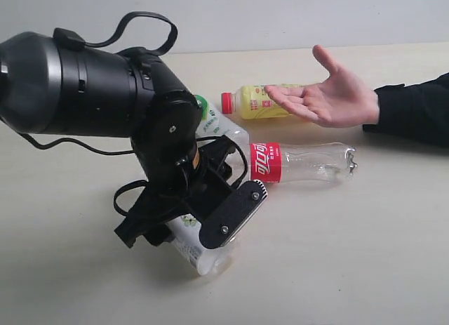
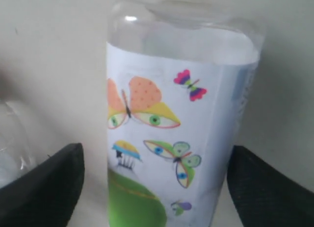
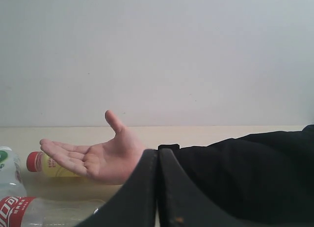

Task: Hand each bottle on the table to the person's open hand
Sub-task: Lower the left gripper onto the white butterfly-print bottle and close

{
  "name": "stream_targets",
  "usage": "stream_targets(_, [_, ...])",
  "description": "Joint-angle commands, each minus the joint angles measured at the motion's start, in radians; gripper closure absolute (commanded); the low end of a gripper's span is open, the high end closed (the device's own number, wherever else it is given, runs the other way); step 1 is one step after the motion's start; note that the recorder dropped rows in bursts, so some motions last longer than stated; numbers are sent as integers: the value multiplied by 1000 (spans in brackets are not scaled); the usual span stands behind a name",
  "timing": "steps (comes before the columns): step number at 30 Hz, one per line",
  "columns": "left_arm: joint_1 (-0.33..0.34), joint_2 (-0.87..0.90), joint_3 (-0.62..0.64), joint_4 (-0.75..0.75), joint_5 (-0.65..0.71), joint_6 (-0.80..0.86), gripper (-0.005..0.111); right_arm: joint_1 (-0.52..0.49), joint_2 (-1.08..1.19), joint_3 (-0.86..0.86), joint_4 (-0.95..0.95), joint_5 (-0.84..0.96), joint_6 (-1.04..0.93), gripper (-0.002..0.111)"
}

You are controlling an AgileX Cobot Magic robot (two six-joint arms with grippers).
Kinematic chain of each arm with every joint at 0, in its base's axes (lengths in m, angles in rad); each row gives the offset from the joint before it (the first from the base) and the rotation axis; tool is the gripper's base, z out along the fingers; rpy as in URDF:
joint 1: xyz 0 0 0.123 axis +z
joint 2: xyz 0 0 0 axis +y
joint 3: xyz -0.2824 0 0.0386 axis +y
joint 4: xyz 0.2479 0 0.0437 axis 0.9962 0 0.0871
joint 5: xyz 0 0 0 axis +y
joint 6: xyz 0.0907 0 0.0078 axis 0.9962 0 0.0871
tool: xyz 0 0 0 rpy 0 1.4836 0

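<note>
My left gripper [image 1: 188,230] reaches down over a bottle [image 1: 205,258] lying on the table [image 1: 351,255]. In the left wrist view this bottle [image 2: 171,134], with a white butterfly label and a green patch, sits between the open fingers [image 2: 44,188], a gap on each side. A second green-labelled bottle [image 1: 223,125] lies behind the arm. Farther back lies a yellow bottle [image 1: 254,102] with a red cap, under the person's open hand [image 1: 330,95]. A clear bottle [image 1: 309,162] with a red label lies in the middle. My right gripper [image 3: 158,188] is shut and empty, facing the hand [image 3: 93,158].
The person's dark sleeve [image 1: 414,107] lies along the table's right side. The left arm's black body [image 1: 77,86] and its cables fill the left foreground of the exterior view. A plain pale wall [image 3: 157,55] stands behind the table.
</note>
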Motion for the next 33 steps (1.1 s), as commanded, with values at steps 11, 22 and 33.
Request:
stream_targets(11, [28, 62, 4, 29, -22, -85, 30, 3, 2, 4, -1, -14, 1, 108])
stream_targets(22, [28, 62, 4, -8, -35, -85, 34, 3, 2, 4, -1, -14, 1, 108])
stream_targets(33, [28, 62, 4, -14, -4, -85, 106, 3, 2, 4, -3, -14, 1, 108])
